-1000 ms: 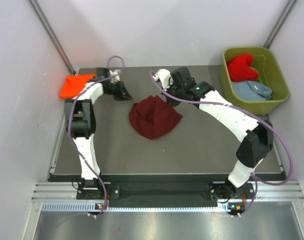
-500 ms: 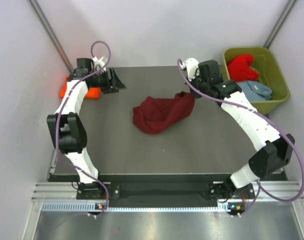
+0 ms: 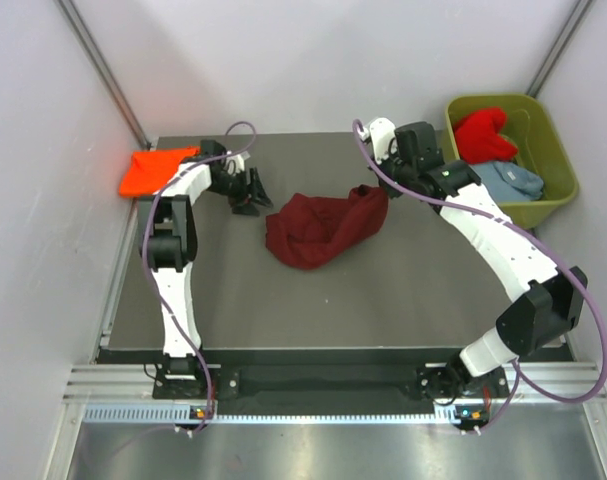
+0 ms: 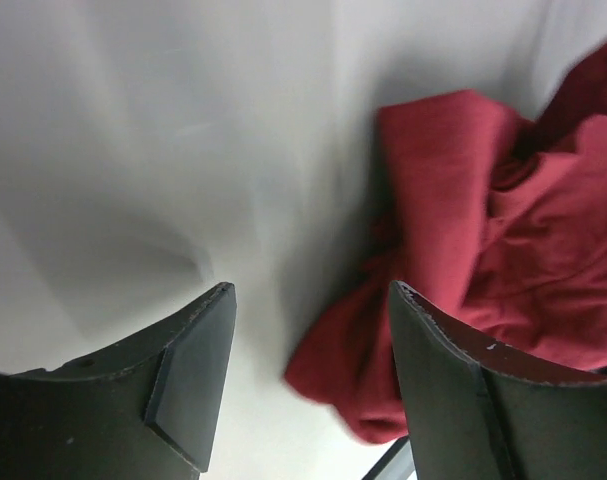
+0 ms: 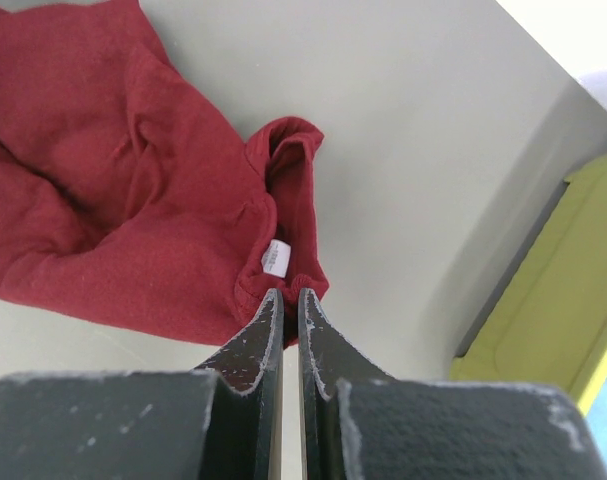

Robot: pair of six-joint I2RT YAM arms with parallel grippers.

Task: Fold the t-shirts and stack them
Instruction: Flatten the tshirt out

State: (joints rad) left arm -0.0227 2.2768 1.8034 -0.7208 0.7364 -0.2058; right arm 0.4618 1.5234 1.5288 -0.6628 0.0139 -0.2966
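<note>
A dark maroon t-shirt (image 3: 318,228) lies crumpled in the middle of the table. My right gripper (image 3: 375,190) (image 5: 290,292) is shut on its collar edge beside the white label (image 5: 274,258), at the shirt's (image 5: 133,200) right end. My left gripper (image 3: 251,195) (image 4: 311,290) stands open just left of the shirt, and a maroon corner (image 4: 463,260) shows past its right finger. A bright orange t-shirt (image 3: 153,170) lies at the back left corner. A red t-shirt (image 3: 483,133) and a pale grey-blue t-shirt (image 3: 508,180) sit in the tub.
The olive-green plastic tub (image 3: 553,150) (image 5: 543,310) stands on the table's back right corner. White walls close in the table on the left, back and right. A metal rail runs along the near edge below the arm bases.
My right gripper pulled the maroon shirt's collar to the right, stretching the cloth, then held still. My left gripper opened, swung back towards the orange shirt, then came forward beside the maroon shirt.
</note>
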